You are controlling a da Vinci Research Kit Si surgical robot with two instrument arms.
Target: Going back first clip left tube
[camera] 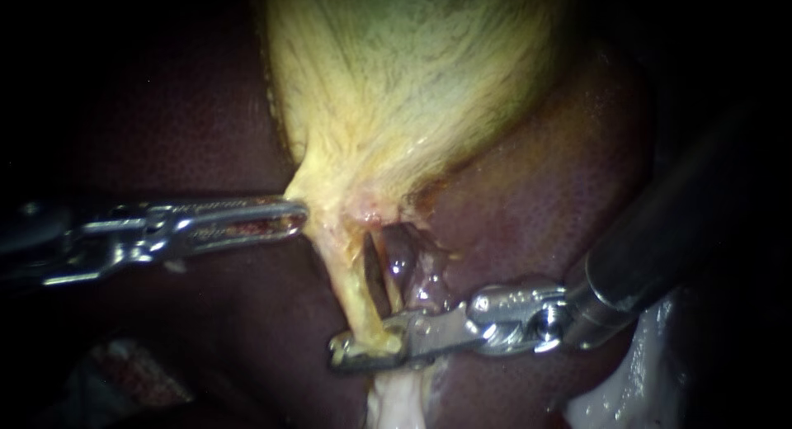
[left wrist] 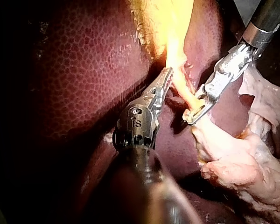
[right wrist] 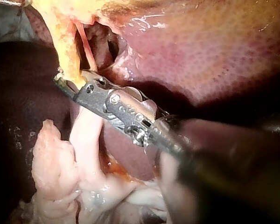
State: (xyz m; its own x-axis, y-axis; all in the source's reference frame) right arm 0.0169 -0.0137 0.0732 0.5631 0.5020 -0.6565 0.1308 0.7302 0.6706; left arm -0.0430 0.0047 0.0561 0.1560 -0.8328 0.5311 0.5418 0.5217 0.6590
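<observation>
From the left, our left instrument (camera: 295, 217) is lying level over the dark liver (camera: 544, 190), and its pincer is gripping the edge of the yellow gallbladder (camera: 412, 91) where it is narrowing to a neck. Below that neck the left tube (camera: 351, 293) is running down as a yellow strand, with a thinner reddish tube (camera: 389, 272) just beside it. From the right, our right instrument (camera: 363, 353) is reaching across, and its pincer is clamping the left tube at its lower end.
</observation>
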